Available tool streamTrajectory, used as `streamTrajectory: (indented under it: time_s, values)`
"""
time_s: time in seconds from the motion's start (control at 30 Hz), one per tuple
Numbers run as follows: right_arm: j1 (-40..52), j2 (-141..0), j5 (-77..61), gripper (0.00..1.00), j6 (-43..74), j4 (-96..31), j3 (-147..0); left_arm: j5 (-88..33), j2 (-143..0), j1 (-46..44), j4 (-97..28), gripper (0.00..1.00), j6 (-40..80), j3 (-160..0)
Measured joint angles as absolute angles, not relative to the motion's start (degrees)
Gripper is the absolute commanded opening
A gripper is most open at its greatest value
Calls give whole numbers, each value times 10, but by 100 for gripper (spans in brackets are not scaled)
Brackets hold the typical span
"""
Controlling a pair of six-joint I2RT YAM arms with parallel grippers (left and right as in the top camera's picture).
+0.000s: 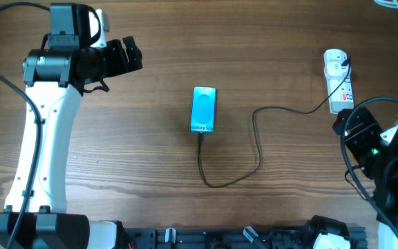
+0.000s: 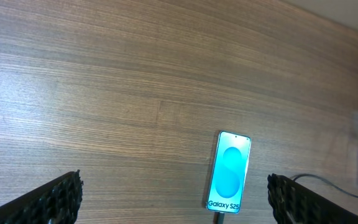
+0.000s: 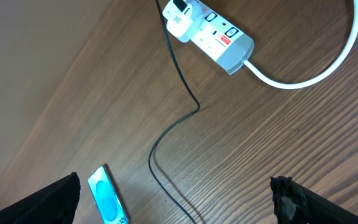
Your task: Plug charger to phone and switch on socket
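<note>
Looks like charger (image 1: 258, 149) is in phone (image 1: 204, 109) & socket (image 1: 337, 79) already, so you've prob only to switch it on; left pincer (image 1: 137, 57) & right pincer (image 1: 349, 123) both wide open, empty.

Brown wood-grain table (image 1: 150, 173), evenly lit

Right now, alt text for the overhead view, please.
A phone with a lit cyan screen lies centred on the wooden table, the thin black charger looping from its lower edge to the white socket at the right edge. The left hand, upper left, and the right hand, below the socket, are open and empty.
</note>
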State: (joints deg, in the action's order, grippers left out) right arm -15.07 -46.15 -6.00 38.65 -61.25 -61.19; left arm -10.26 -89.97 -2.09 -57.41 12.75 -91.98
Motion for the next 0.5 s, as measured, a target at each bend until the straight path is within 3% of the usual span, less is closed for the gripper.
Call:
streamTrajectory:
  time_s: [0.4,0.5]
  values:
    - [-151,-579,-81,100,389,-636,-611,-103,-900,-21,-574,100,128,-920]
    - [-122,-552,-88,100,322,-550,-592,-103,-900,-21,-574,100,128,-920]
